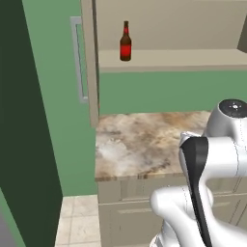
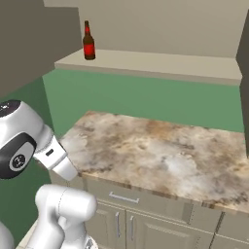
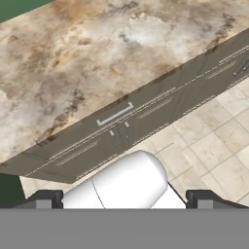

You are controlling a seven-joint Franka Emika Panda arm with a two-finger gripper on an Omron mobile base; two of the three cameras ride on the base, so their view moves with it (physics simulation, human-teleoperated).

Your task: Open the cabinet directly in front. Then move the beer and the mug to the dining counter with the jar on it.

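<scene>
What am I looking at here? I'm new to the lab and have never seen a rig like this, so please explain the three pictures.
These are rendered pictures of a white robot arm on a driving base in a simulated kitchen. Two cameras sit on the base behind the arm, one to its left and one to its right, so both show the same scene from two sides. The third camera sits on the hand and looks down along the end effector, whose dark fingertips stand wide apart and hold nothing. Ahead is a marble worktop over beige drawer units. Above it, the wall cabinet stands open, and a beer bottle stands upright on its shelf.
</scene>
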